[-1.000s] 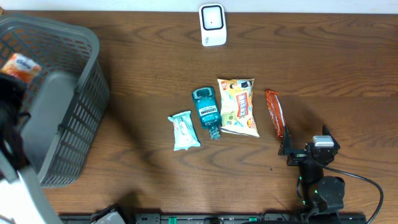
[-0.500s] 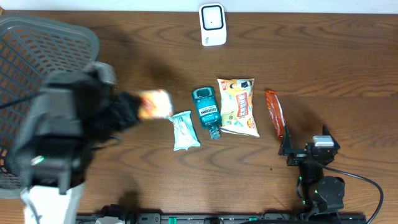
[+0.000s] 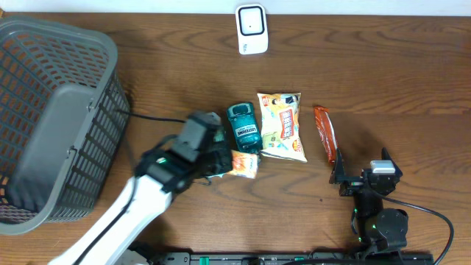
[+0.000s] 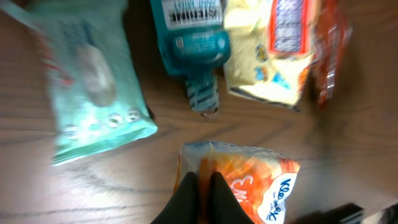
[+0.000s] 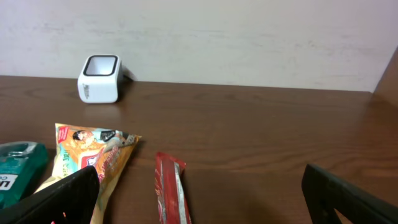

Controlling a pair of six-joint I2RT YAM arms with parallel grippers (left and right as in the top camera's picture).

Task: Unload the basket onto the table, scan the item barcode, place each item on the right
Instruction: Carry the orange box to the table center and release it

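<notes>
1. Left gripper: jaws are pinched tight on the near edge of the tissues, which are held
2. Tissues: a second ago they were seen at the left edge, over the basket. Half a second ago they were aloft beside it. They are now low over the table, just in front of the bottle, with the wipes to one side and the chips to the other
3. Right gripper: jaws are spread wide and nothing is held. It is parked at the front right near the red packet, unmoved over the second
4. Scanner: it stands at the far edge, well apart from the tissues. No barcode can be made out on the face shown
5. Assessment: removal from the basket is judged done and the scan not yet done. Whether the tissues are to be set down in the row or lifted to the scanner cannot be told
</notes>
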